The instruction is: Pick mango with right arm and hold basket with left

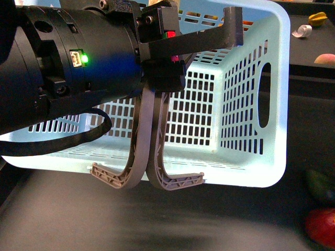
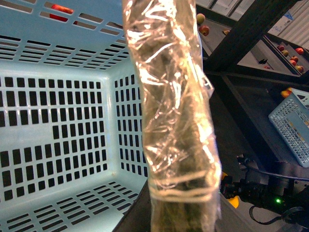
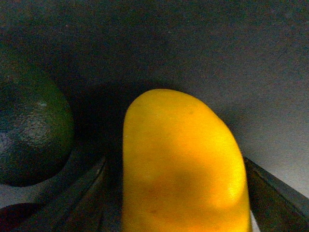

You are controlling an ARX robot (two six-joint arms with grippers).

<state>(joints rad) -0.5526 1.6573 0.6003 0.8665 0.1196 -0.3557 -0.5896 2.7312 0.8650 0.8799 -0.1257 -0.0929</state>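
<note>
Surface: dark matte table [image 1: 78,219], with shelving and crates of fruit behind it.

Item 1, basket [image 1: 246,104]. Light turquoise with slotted sides, it takes up the middle of the table toward the far edge. No fruit shows inside it in the front or left wrist views. Its two grey-brown handles [image 1: 152,141] are raised and brought together.

Item 2, left gripper [image 1: 161,63]. It is clamped narrow over both handles where they meet. The hold-the-basket half of the task looks to be in place.

Item 3, mango [image 3: 183,135]. Smooth yellow-orange skin, seen in both wrist views, just beside a dark green fruit [image 3: 29,135]. A dark green fruit [image 1: 320,185] lies in the front view by the table's right edge, toward the near corner, with a red fruit [image 1: 322,227] nearer that corner. I judge the mango sits close by there.

Item 4, right gripper [image 3: 175,162]. One finger stands on each side of the mango, with a dark gap showing on one side. I cannot tell whether they press on it or merely bracket it.

Status: the basket is held and the mango is framed. A firm grasp and the lift remain unconfirmed.
</note>
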